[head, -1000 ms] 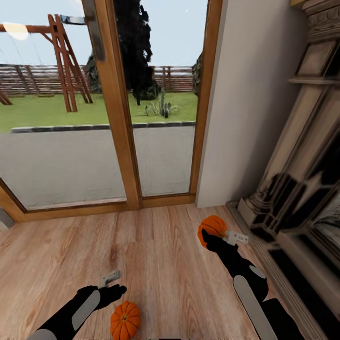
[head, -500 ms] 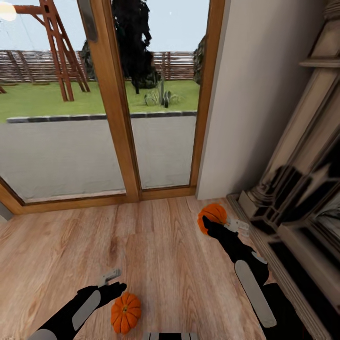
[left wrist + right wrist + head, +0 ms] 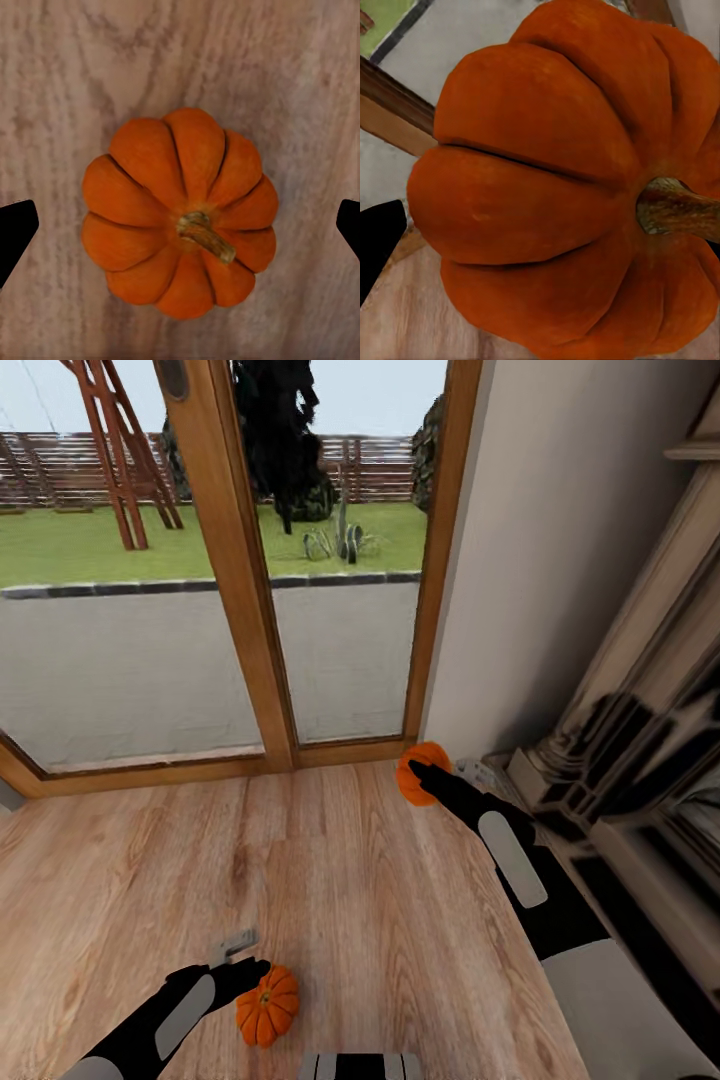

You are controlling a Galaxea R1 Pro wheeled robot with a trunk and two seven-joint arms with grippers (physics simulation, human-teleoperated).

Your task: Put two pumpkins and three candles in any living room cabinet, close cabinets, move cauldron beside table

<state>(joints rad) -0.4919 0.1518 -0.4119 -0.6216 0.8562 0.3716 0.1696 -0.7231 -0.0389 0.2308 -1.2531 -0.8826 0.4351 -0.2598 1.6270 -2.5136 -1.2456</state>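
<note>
One small orange pumpkin (image 3: 268, 1006) lies on the plank floor close in front of me. My left gripper (image 3: 247, 971) hangs just above it, open; in the left wrist view the pumpkin (image 3: 180, 214) sits centred between the two black fingertips (image 3: 15, 234), which stand well apart from it. The second pumpkin (image 3: 412, 774) is held off the floor in my right gripper (image 3: 430, 773), out near the wall corner. In the right wrist view this pumpkin (image 3: 562, 187) looms very close, stem to one side, with one black fingertip (image 3: 379, 244) against it.
Wood-framed glass doors (image 3: 235, 580) stand ahead, with a white wall (image 3: 540, 560) to their right. The pale fireplace surround (image 3: 640, 760) runs along the right side, close to my right arm. Open plank floor (image 3: 330, 900) lies between the arms.
My right arm has stretched forward, carrying its pumpkin toward the door and wall corner. The head view has shifted a little. The left gripper stays over the floor pumpkin.
</note>
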